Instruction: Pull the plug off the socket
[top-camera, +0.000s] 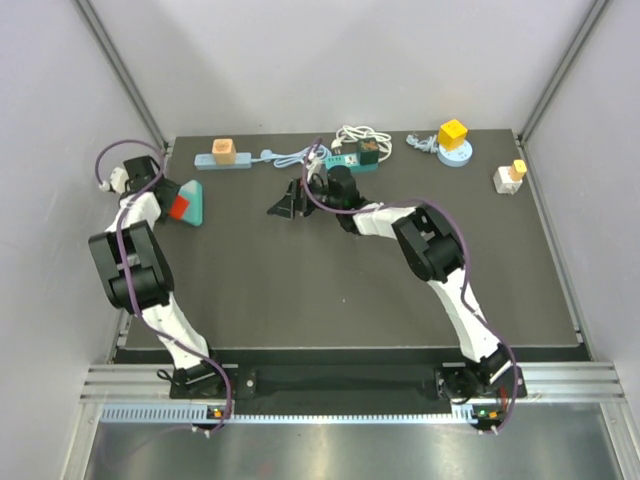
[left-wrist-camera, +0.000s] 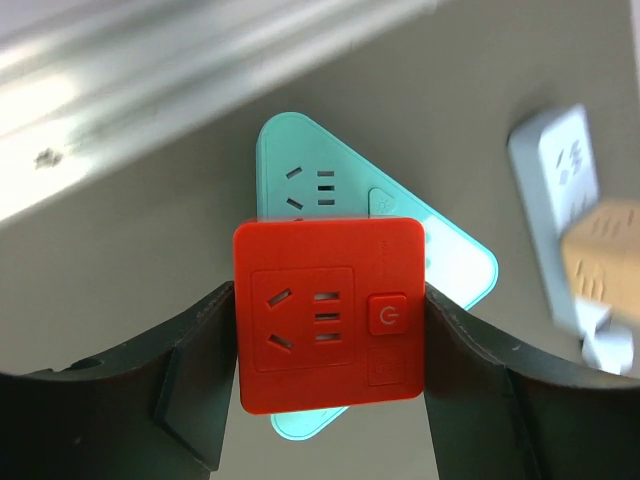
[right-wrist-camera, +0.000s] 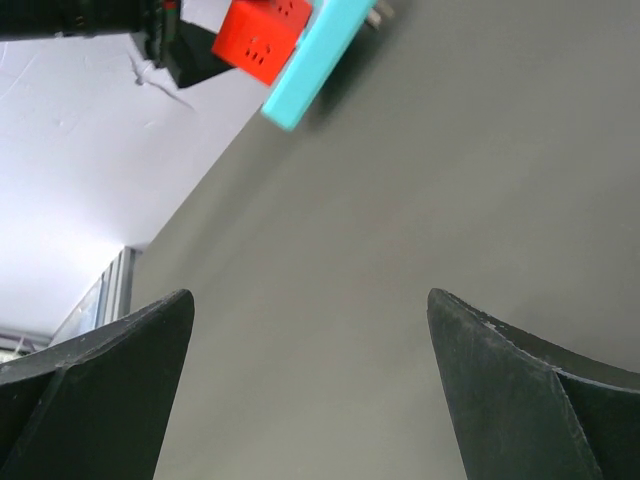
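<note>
My left claw (left-wrist-camera: 330, 372) clamps the square red plug (left-wrist-camera: 325, 265), its button (left-wrist-camera: 388, 313) at 3 o'clock, atop the teal triangular socket (left-wrist-camera: 300, 165); my right claw (right-wrist-camera: 310, 385) gapes apart.

The left arm (top-camera: 135, 270) ran from its base at 7 o'clock up toward 10 o'clock, wrist turned inward. The left gripper (top-camera: 168, 196) pressed both fingers (left-wrist-camera: 195, 370) against the sides of the red plug (left-wrist-camera: 328, 310). The right arm (top-camera: 435, 250) ran from 5 o'clock, folded at the elbow and reached toward 11 o'clock. The right gripper (right-wrist-camera: 310, 380) gaped wide with nothing between its fingers, apparently angled low.
</note>
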